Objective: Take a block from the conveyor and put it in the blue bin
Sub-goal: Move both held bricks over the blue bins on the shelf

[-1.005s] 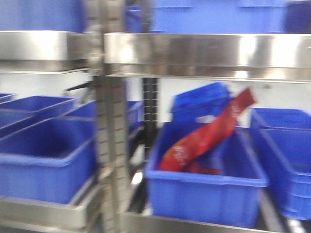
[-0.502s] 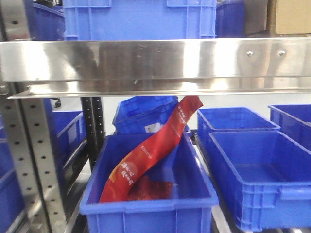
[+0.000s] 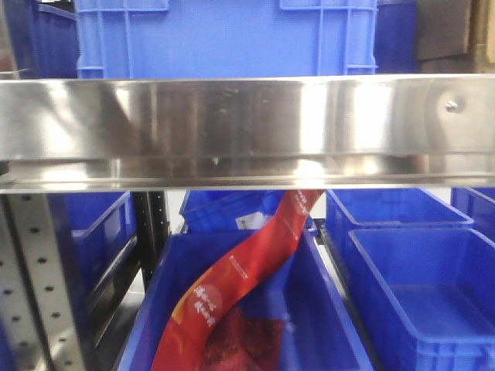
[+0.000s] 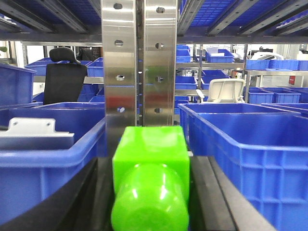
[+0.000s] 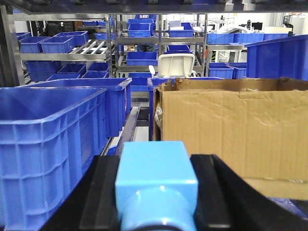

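A green block (image 4: 150,149) is shown pinched between the dark fingers (image 4: 67,202) of the left gripper (image 4: 150,161), before a perforated steel upright (image 4: 139,72) flanked by blue crates (image 4: 240,144). A light blue block (image 5: 156,175) is clamped likewise between the black fingers (image 5: 89,192) of the right gripper (image 5: 156,159), with a blue bin (image 5: 48,139) to one side and a cardboard box (image 5: 231,130) to the other. In the front view, a long red packet (image 3: 240,278) is seen leaning out of an open blue tub (image 3: 321,301) beneath a steel shelf rail (image 3: 247,127).
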`<action>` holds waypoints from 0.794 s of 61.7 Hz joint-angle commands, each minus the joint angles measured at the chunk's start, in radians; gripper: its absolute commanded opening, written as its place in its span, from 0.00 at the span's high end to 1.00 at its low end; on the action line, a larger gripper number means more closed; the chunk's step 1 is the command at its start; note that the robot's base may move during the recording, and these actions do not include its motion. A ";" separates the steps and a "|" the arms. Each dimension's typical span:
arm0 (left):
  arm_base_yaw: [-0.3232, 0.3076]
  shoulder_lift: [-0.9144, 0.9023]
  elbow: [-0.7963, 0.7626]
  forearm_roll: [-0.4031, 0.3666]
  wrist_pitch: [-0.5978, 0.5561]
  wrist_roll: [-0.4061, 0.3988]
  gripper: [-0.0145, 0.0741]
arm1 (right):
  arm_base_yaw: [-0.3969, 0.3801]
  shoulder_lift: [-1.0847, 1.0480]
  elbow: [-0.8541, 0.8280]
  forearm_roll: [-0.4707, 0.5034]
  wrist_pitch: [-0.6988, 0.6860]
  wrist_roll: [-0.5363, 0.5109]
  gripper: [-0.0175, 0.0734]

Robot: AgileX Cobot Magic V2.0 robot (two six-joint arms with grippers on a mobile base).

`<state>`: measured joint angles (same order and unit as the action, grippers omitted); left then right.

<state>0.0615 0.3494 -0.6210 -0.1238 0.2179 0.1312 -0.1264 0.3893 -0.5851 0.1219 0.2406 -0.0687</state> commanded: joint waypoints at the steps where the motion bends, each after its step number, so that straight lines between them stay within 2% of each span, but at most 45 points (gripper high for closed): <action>1: -0.005 -0.002 0.000 -0.003 -0.025 0.005 0.96 | 0.001 -0.004 0.002 0.000 -0.024 -0.005 0.99; 49: -0.005 -0.002 0.000 -0.003 -0.025 0.005 0.96 | 0.001 -0.004 0.002 0.000 -0.024 -0.005 0.99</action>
<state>0.0615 0.3494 -0.6210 -0.1238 0.2179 0.1312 -0.1264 0.3893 -0.5851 0.1219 0.2406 -0.0687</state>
